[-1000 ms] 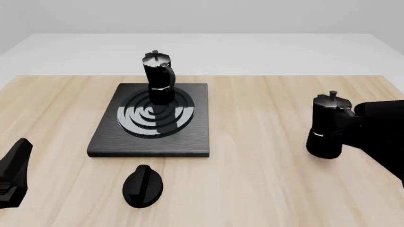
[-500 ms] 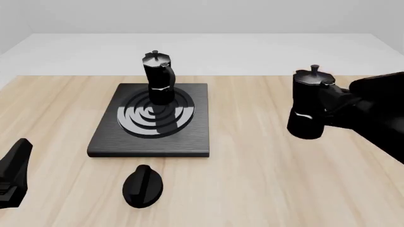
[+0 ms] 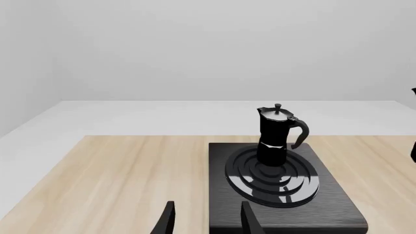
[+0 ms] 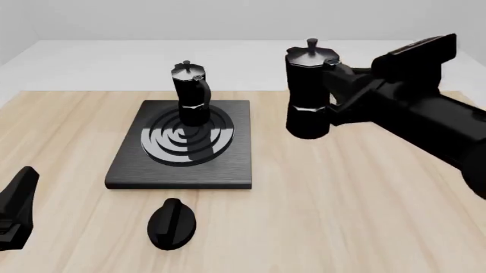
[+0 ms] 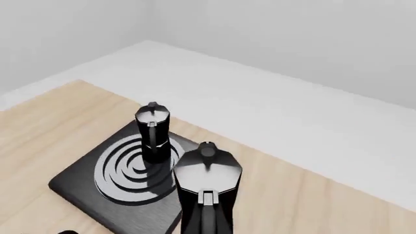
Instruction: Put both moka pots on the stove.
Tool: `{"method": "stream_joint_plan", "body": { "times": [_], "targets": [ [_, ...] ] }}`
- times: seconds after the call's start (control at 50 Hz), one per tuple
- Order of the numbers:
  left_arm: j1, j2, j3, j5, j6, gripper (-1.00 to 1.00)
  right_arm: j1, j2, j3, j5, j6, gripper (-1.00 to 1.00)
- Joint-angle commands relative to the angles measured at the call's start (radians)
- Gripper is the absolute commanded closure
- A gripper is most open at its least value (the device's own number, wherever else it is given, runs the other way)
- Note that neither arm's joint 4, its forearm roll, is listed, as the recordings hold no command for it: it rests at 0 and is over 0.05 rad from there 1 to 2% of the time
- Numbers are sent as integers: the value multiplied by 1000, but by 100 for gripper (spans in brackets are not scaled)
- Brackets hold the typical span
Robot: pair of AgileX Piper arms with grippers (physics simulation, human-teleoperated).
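Gripping a small black faceted moka pot with a silvery lid [image 4: 308,91] by its curved handle, the right gripper [image 4: 340,85] is holding it upright in the air, to the right of the flat dark-grey square stove with its shiny ring burner [image 4: 182,148]; a second identical black moka pot [image 4: 190,94] is standing upright on the far part of that burner; the left gripper [image 3: 203,222] is hanging near the front-left table edge, its fingers [image 3: 165,222] parted and gripping nothing; a black oval knob [image 4: 172,223] is lying on the light wooden table [image 4: 326,205] just in front of the stove.
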Motion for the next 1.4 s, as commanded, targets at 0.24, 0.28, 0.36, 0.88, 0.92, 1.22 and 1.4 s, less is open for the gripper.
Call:
{"method": "stream_joint_plan", "body": {
  "times": [0.24, 0.28, 0.36, 0.88, 0.92, 1.22, 1.4],
  "targets": [
    [0, 0, 0, 0, 0, -100, 232, 166, -171, -65, -5, 100],
    [0, 0, 0, 0, 0, -100, 245, 177, -187, -64, -4, 100],
    [0, 0, 0, 0, 0, -100, 272, 207, -213, -73, -1, 100],
    [0, 0, 0, 0, 0, -100, 407, 347, -354, -87, 26, 100],
    [0, 0, 0, 0, 0, -100, 415, 364, -368, -89, 29, 100],
    [0, 0, 0, 0, 0, -100, 437, 468, -445, -99, 42, 100],
    [0, 0, 0, 0, 0, -100, 455, 539, -511, -93, 54, 100]
  ]
}}
